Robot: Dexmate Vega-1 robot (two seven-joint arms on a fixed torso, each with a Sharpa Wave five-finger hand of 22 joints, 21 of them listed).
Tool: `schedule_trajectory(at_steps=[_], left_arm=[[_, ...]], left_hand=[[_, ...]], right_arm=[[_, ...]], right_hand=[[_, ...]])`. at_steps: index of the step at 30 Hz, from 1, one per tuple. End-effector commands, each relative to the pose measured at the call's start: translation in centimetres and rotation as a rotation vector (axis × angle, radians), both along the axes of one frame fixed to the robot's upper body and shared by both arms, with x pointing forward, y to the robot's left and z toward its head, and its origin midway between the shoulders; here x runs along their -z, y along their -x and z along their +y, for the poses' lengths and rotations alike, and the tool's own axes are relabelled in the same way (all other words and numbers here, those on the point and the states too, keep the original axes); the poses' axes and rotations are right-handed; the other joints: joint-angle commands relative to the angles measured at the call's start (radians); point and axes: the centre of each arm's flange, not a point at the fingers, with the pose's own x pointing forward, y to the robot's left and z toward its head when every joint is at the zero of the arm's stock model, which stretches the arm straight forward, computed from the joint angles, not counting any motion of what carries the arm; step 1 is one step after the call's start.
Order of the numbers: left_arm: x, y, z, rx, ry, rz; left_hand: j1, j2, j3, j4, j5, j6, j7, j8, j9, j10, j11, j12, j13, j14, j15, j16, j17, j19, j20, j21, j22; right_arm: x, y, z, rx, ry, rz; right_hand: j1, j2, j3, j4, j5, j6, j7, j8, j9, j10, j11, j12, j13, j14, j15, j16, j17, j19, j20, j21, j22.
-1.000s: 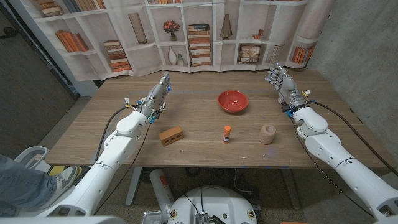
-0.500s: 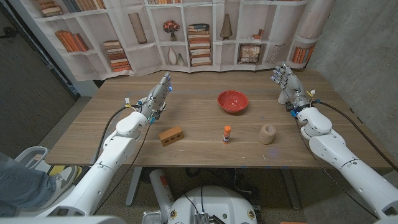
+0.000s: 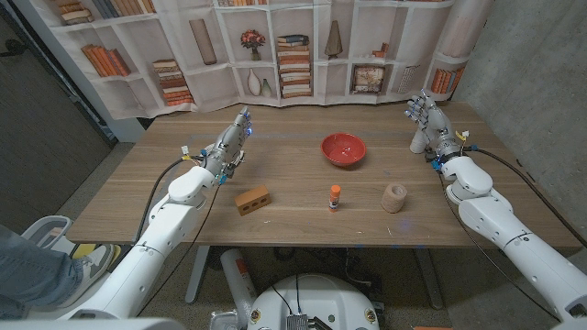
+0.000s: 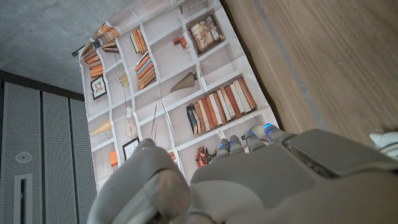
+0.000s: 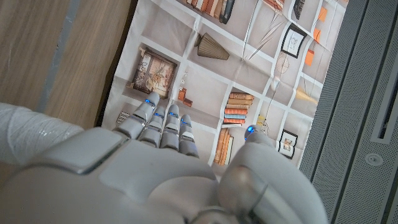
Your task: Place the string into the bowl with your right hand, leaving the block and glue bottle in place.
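Observation:
A beige spool of string (image 3: pixel 394 197) stands upright on the wooden table (image 3: pixel 293 215), front right. The red bowl (image 3: pixel 343 148) sits at the table's middle back. A small glue bottle (image 3: pixel 335 196) with an orange cap stands in front of the bowl, and a brown block (image 3: pixel 252 199) lies to its left. My right hand (image 3: pixel 427 121) is raised over the far right of the table, fingers apart, holding nothing, well behind the string. My left hand (image 3: pixel 231 142) is up at the left, fingers extended, empty. The right wrist view shows my right hand (image 5: pixel 155 180) with its fingers (image 5: pixel 165 124) pointing toward the backdrop.
A bookshelf-print backdrop (image 3: pixel 275 50) hangs behind the table's far edge. A concrete wall (image 3: pixel 541 82) stands close on the right. A person's leg and shoe (image 3: pixel 55 266) show at the lower left, off the table.
My right hand has drifted to the right and slightly back, away from the bowl. The left hand and the objects have stayed put.

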Motion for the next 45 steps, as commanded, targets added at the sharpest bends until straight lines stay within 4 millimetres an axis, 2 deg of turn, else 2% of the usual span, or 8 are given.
schedule_trajectory(at_steps=[1,29,45], left_arm=[[0.1,0.5,0.4,-0.008,0.002,-0.010],[0.6,1.1,0.2,-0.016,0.005,-0.007],[0.4,2.2,-0.1,-0.029,-0.011,-0.014]], left_hand=[[0.015,0.002,-0.003,-0.005,0.005,0.004,0.003,0.006,0.005,0.004,0.002,0.002,0.003,-0.060,0.002,0.004,0.003,-0.108,-0.004,0.000,0.003],[0.022,0.006,-0.007,-0.007,0.008,0.014,0.003,0.005,0.005,0.009,0.004,0.001,0.003,-0.054,0.003,0.004,0.003,-0.106,-0.004,-0.001,0.003],[0.026,0.008,-0.009,-0.009,0.010,0.016,0.002,0.004,0.005,0.011,0.004,0.000,0.003,-0.053,0.004,0.004,0.003,-0.106,-0.004,-0.002,0.003]], right_arm=[[-0.8,0.1,-0.6,0.028,-0.002,-0.014],[-1.8,0.7,-1.6,0.169,0.052,-0.030],[-1.1,0.7,-2.6,0.252,0.086,-0.027]], right_hand=[[0.012,-0.002,0.004,-0.009,0.005,0.003,-0.004,-0.004,0.005,0.008,-0.002,-0.005,0.001,0.004,0.002,0.000,0.002,0.007,-0.009,-0.002,0.003],[0.033,-0.004,0.006,-0.025,0.010,0.004,-0.008,-0.005,0.005,0.010,-0.007,-0.008,0.002,0.000,-0.001,-0.005,0.002,0.003,-0.007,-0.017,0.003],[0.045,-0.008,0.006,-0.035,0.012,0.005,-0.016,-0.005,0.005,0.010,-0.011,-0.010,0.002,-0.001,-0.011,-0.006,0.001,0.005,-0.009,-0.026,0.003]])
